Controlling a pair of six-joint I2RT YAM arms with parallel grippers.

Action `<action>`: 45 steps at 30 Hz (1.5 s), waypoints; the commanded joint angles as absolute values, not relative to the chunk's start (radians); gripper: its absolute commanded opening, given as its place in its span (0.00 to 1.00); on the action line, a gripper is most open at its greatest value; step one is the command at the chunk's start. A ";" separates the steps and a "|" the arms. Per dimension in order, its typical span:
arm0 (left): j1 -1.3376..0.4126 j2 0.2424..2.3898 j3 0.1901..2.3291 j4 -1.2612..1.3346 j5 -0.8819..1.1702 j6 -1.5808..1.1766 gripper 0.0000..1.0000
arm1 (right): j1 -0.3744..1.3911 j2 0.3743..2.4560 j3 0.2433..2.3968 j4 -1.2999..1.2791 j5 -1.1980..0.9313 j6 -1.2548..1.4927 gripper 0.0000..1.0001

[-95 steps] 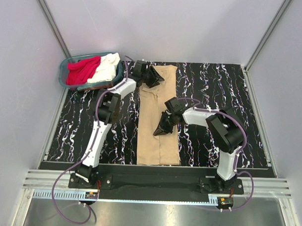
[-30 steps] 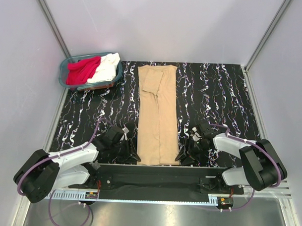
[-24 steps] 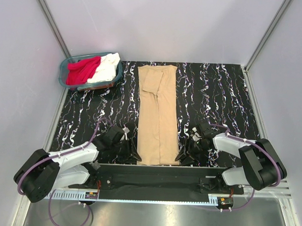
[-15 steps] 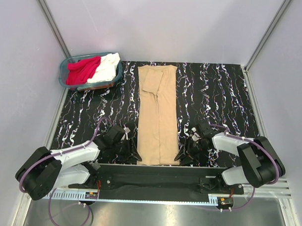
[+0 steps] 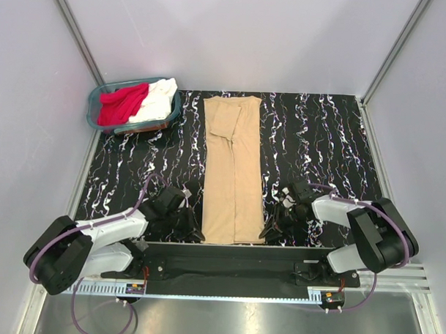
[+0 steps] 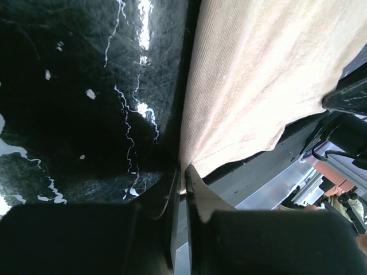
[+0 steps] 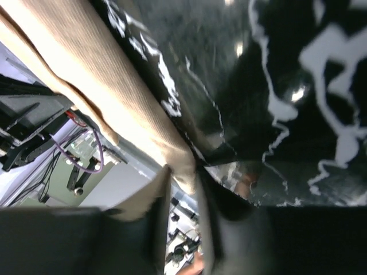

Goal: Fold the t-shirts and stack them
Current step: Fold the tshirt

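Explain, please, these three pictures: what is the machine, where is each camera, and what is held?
The machine is two robot arms bolted at the near edge of the table. The wide picture looks down from above; the other two come from a camera on each wrist. On this black marbled table lies a tan t-shirt, folded into a long strip. A teal basket at the far left holds a red t-shirt and a white t-shirt. The left gripper and right gripper each appear to pinch a near corner of the tan one.

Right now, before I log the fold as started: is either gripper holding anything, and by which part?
Both hold the tan t-shirt: the left gripper pinches its near-left corner, the right gripper its near-right corner.
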State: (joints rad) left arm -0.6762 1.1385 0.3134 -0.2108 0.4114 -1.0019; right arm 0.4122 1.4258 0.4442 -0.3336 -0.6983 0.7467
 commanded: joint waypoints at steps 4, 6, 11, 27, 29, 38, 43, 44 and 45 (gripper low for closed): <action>-0.683 1.135 0.275 -0.267 0.339 -0.969 0.01 | 0.410 1.454 0.419 -0.276 -0.594 0.749 0.06; -0.684 1.120 0.272 -0.265 0.344 -0.977 0.00 | 0.411 1.428 0.401 -0.278 -0.604 0.767 0.00; -0.713 1.024 0.252 -0.265 0.368 -1.045 0.00 | 0.411 1.307 0.338 -0.294 -0.640 0.831 0.00; -0.485 1.195 0.730 -0.485 0.359 -0.864 0.00 | 0.345 1.452 0.869 -0.548 -0.583 0.744 0.00; -0.417 1.325 0.859 -0.500 0.374 -0.813 0.00 | 0.307 1.531 1.001 -0.569 -0.586 0.713 0.00; -0.315 1.734 1.282 -0.571 0.382 -0.713 0.00 | 0.212 1.946 1.530 -0.713 -0.647 0.598 0.00; -0.275 1.862 1.423 -0.592 0.397 -0.692 0.00 | 0.187 2.094 1.670 -0.747 -0.683 0.588 0.00; -0.270 1.880 1.442 -0.598 0.399 -0.690 0.00 | 0.186 2.108 1.698 -0.750 -0.686 0.581 0.00; -0.264 1.903 1.471 -0.600 0.396 -0.690 0.00 | 0.183 2.129 1.710 -0.752 -0.687 0.578 0.00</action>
